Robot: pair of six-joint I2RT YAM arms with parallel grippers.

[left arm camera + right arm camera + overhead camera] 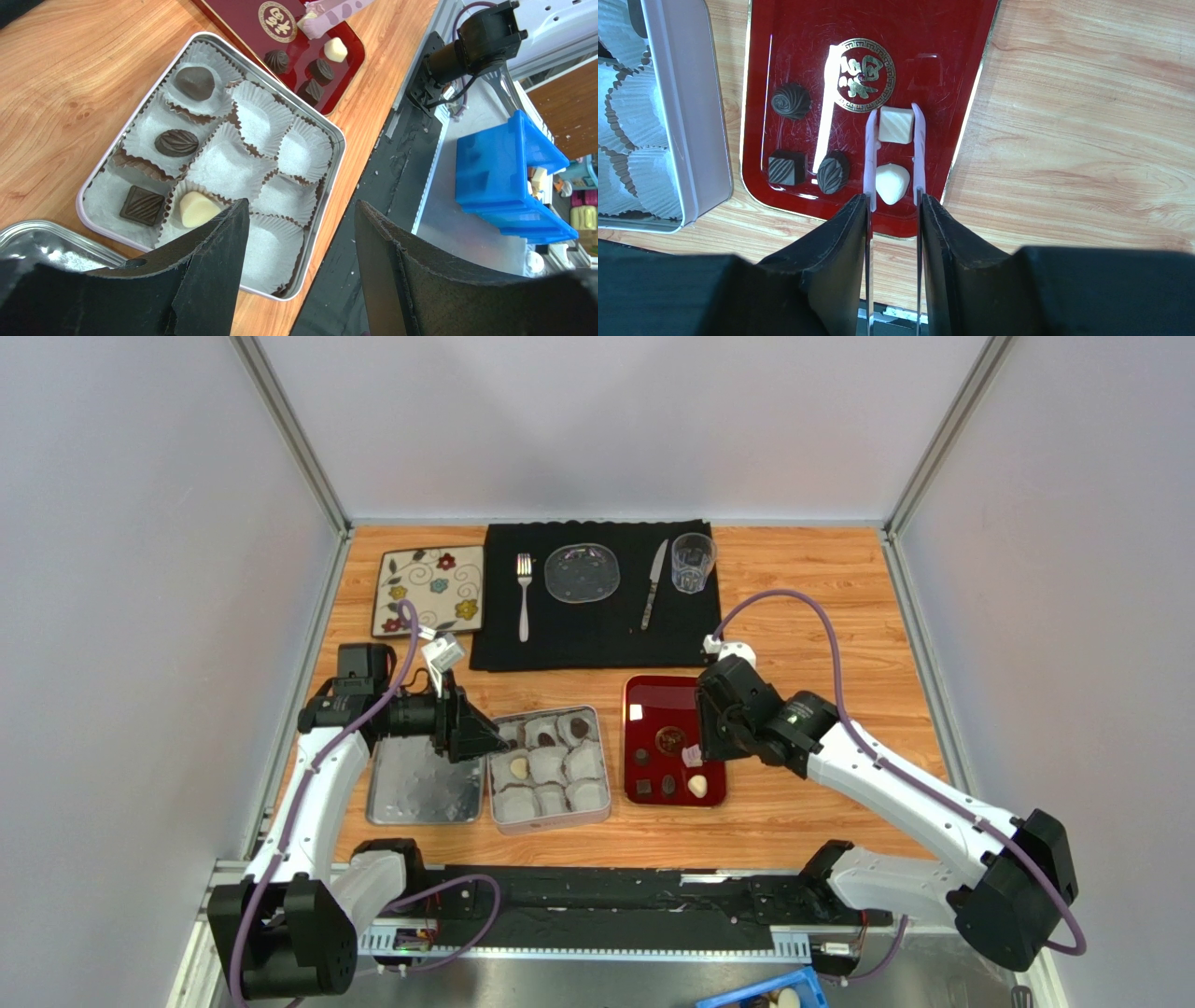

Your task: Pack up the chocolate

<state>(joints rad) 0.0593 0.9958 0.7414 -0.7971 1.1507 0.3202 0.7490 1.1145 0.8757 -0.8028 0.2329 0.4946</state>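
Two arms reach over the wooden table (786, 553) in the top view. The left gripper (484, 735) hangs over the left edge of the tin (549, 823), and the lid (421, 791) lies just beside the tin on the left. The right gripper (701, 742) is over the right edge of the red tray (659, 700), which sits just right of the tin. In the left wrist view the left gripper is wide and holds nothing. A dark square chocolate (142, 205), a dark leaf chocolate (177, 142) and a dark round chocolate (194, 82) sit in paper cups (263, 122) along the tin's far edge. A cream chocolate (198, 208) sits in the cup next to the square one. In the right wrist view the right gripper squeezes purple tongs (870, 154). The tong tips are right against two sides of a white square chocolate (897, 126) near the tray's right edge. I cannot tell if it is lifted. A cream drop (891, 183) lies between the tong arms at the tray's near right corner. A dark leaf piece (833, 172) and a dark square piece (786, 169) lie along the near edge. A dark swirl piece (791, 100) lies by the left edge.
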